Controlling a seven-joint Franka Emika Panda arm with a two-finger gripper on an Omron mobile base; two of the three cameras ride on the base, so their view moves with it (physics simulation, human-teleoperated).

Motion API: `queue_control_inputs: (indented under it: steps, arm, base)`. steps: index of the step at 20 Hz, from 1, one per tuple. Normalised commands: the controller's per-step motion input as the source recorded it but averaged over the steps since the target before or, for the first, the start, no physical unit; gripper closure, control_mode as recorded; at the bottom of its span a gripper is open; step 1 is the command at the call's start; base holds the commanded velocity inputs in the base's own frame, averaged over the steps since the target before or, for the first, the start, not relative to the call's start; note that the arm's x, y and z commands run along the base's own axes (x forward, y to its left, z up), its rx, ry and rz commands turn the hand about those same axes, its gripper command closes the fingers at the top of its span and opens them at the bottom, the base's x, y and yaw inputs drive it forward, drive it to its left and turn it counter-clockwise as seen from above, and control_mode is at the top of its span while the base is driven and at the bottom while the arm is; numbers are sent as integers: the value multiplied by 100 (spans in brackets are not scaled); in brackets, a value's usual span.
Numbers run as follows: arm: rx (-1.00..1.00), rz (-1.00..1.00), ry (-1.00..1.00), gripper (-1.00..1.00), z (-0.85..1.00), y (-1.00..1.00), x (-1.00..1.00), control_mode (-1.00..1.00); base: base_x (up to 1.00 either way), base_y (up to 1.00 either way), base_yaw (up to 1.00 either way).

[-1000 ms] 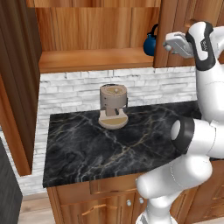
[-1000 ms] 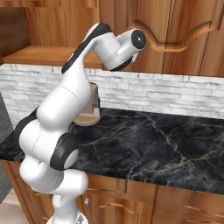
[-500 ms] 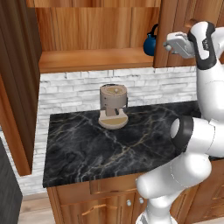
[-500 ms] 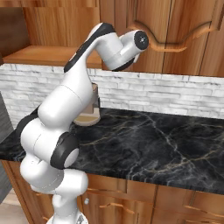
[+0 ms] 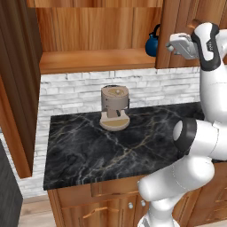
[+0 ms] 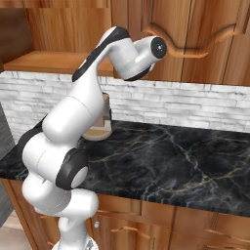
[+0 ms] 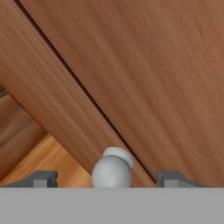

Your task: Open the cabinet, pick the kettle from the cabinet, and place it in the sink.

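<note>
The cabinet (image 5: 97, 26) of reddish-brown wood has its left door (image 5: 17, 80) swung open and its right door (image 5: 177, 26) closed. The dark-blue kettle (image 5: 152, 44) stands at the right end of the wooden shelf (image 5: 97, 60), half behind the closed door's edge. My gripper (image 5: 172, 45) is up at that door, just right of the kettle. In the hand view my gripper (image 7: 107, 179) is open, and the door's round silver knob (image 7: 112, 170) sits between the fingertips (image 7: 41, 178) without touching them. The sink is out of view.
A tan cylindrical coffee machine (image 5: 114, 106) stands on the black marble counter (image 5: 88, 150) against the white brick wall. Base cabinets with drawers (image 5: 111, 204) run below. My own arm (image 6: 83, 107) hides part of the coffee machine in the right base view.
The hand has edged slightly toward the closed right door. The kettle, the open left door and the coffee machine have not moved.
</note>
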Motion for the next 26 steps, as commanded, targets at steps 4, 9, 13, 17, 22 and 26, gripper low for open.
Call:
queue_control_inputs:
  steps: [4,9,13,17,22,26]
  arm:
    - [0,0,-1,-100,4,7,27,-100]
    - [0,0,-2,-100,7,11,24,-100]
    - [0,0,-2,-100,12,14,23,-100]
    - [0,0,-2,-100,8,12,30,-100]
    - [0,0,-1,-100,0,5,38,-100]
    - [0,0,0,-100,-4,8,41,-100]
  base:
    - [0,0,0]
    - [0,0,0]
    - [0,0,0]
    - [0,0,0]
    - [0,0,0]
    - [0,0,0]
